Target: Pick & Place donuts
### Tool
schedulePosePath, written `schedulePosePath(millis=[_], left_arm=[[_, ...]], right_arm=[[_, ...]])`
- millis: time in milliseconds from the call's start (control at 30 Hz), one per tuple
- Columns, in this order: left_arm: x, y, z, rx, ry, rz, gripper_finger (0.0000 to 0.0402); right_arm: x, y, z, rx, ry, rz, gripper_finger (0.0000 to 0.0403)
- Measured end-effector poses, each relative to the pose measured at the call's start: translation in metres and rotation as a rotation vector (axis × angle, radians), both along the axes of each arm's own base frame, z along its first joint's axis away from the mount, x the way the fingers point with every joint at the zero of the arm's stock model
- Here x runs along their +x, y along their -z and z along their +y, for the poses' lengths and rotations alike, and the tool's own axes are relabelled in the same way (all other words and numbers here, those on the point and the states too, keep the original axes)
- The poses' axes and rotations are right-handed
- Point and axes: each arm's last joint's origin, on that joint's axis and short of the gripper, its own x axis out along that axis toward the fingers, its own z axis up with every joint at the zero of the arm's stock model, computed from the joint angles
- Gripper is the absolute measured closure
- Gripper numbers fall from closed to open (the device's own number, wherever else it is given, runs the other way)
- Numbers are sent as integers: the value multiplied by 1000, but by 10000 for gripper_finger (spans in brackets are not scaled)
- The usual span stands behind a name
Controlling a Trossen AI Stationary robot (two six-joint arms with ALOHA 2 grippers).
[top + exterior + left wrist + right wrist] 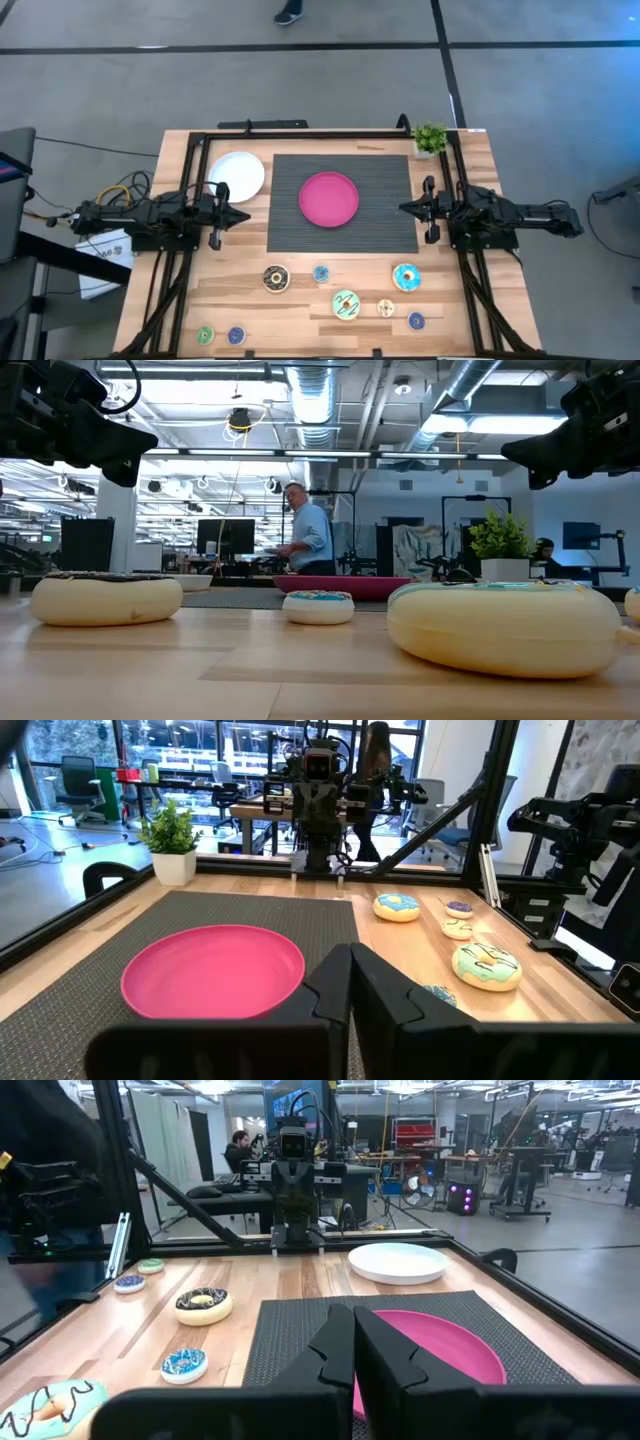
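Eight toy donuts lie flat on the wooden table's near part. The three larger ones are chocolate-brown, light blue and pale green. Tiny ones sit at the middle, to the right and near the left corner. My left gripper hovers shut at the dark mat's left edge. My right gripper hovers shut at the mat's right edge. Both point at the pink plate and touch nothing.
The pink plate lies mid-mat on the ribbed dark mat. A white plate rests on the wood at far left, and a small potted plant stands at the far right corner. A black frame rail borders the table. A person stands in the room beyond.
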Motion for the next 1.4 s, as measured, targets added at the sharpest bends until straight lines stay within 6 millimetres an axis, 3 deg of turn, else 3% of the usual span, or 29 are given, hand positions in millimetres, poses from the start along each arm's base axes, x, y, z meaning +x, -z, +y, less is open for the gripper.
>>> schedulePosePath(millis=[1167,1400], left_arm=[[0,-1,0,-2,-2,-11,402],[0,-2,0,-220,3,-16,402]], right_arm=[[0,0,0,0,0,0,403],[0,0,0,0,0,0,403]])
